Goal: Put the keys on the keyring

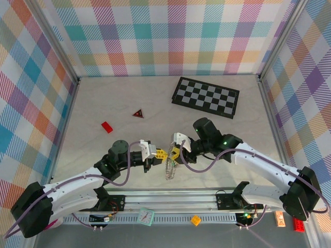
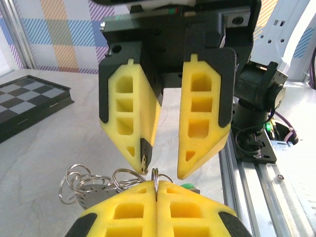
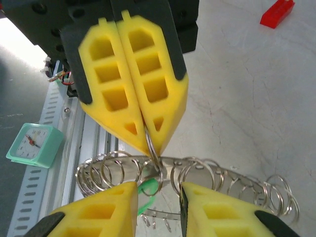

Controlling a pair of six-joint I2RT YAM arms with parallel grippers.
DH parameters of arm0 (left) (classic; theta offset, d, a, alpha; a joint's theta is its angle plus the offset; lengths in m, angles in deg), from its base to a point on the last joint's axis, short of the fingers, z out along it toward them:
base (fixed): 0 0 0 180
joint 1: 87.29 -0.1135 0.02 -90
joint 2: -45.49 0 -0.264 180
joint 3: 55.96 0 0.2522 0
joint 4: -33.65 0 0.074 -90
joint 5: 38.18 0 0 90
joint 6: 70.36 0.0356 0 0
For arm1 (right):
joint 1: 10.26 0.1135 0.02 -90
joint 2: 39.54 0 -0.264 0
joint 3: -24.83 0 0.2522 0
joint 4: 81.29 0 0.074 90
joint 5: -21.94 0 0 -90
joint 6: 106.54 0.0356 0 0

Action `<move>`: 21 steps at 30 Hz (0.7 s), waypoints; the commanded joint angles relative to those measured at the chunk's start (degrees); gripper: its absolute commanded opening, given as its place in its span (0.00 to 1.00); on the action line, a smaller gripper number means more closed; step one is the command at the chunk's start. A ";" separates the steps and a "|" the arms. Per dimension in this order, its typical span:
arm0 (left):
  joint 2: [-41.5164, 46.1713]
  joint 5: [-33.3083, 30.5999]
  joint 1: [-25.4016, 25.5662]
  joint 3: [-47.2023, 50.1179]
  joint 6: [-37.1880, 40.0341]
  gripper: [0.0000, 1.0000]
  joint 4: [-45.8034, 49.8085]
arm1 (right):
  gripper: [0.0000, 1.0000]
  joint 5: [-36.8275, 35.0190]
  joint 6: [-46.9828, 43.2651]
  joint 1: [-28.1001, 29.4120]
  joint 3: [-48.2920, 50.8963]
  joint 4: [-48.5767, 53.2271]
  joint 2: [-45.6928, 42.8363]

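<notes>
Rail (image 1: 170,199): nearest, at 6 o'clock of the work; a dropped key could skid into its slots.
Keyring (image 1: 169,168): just at 6 o'clock of the meeting fingertips, crowded with loops that could snag.
Green tag (image 3: 148,187): marks one key, tucked under the keyring.
Left gripper (image 3: 149,138): at 9 o'clock, clenched on one thin wire loop (image 2: 155,180); the edge-on pinch may twist loose.
Right gripper (image 2: 163,168): at 3 o'clock, released, jaws apart; closing off-line could knock the loop free.

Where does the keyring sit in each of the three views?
Top external: keyring low centre.
Left wrist: keyring lower left.
Right wrist: keyring across the lower middle.
Shared landmark: left gripper, yellow fingers shut on one small ring.
</notes>
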 commanded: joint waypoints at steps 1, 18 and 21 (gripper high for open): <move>-0.55 2.23 0.54 0.16 -0.73 0.00 -5.78 | 0.28 3.54 -0.86 -0.30 0.59 -3.50 -0.04; -1.97 3.02 0.50 -0.07 -1.33 0.00 -7.63 | 0.23 1.23 -0.76 -0.30 1.95 -6.07 0.31; -1.67 2.92 0.49 0.11 -1.35 0.00 -7.51 | 0.26 -0.33 -0.43 -0.39 4.18 -9.04 -2.22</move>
